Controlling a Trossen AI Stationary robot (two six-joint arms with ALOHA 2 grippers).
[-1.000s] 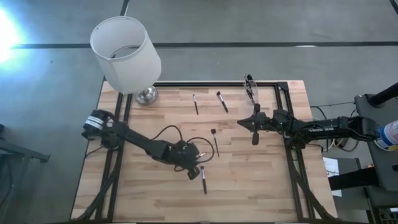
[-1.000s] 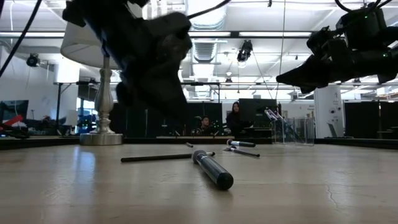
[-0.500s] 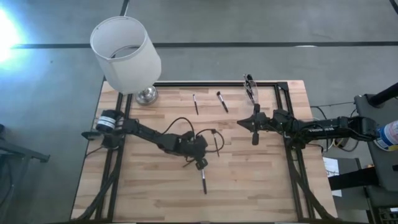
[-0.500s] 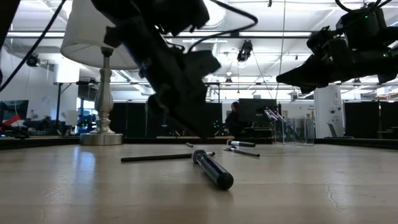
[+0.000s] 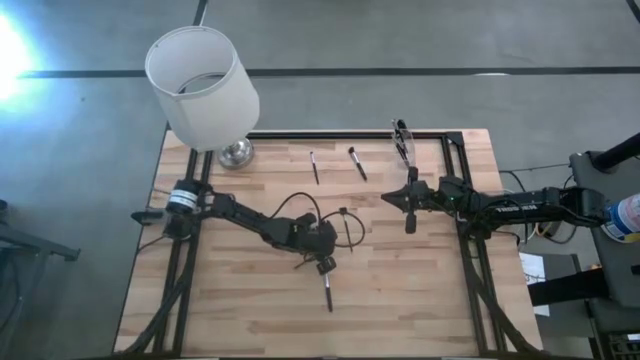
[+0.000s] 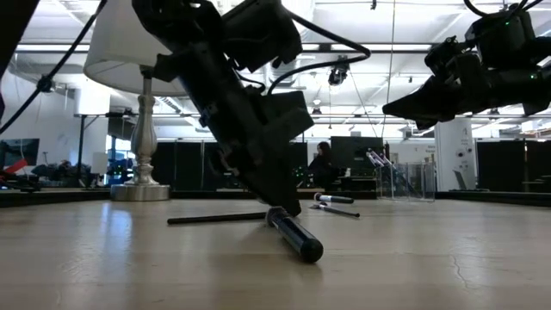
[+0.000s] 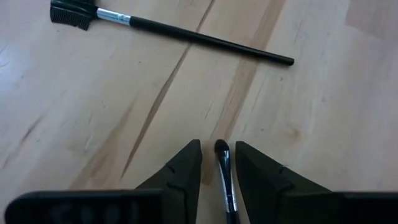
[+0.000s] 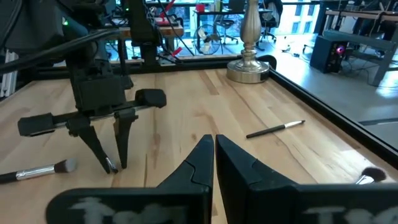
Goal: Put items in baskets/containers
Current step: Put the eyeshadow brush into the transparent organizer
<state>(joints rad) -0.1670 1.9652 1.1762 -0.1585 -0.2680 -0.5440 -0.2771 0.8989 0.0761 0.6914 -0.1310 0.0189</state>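
Overhead view evenly lit; strong glare at its left edge. Low view backlit by ceiling lights (image 6: 344, 47), arms silhouetted. Table (image 5: 420, 290) shadows soft. Nearest fingers blurred.

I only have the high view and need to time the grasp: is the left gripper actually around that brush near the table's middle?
Observer: Yes. The left wrist view shows the left gripper open, one finger on each side of the brush, with a gap on both sides.
Operator: Is it lifted yet?
Observer: No. In the low view the brush lies flat on the table, with the fingertips down at its far end.
Operator: And the right gripper?
Observer: The right gripper is shut and empty, hanging above the table.
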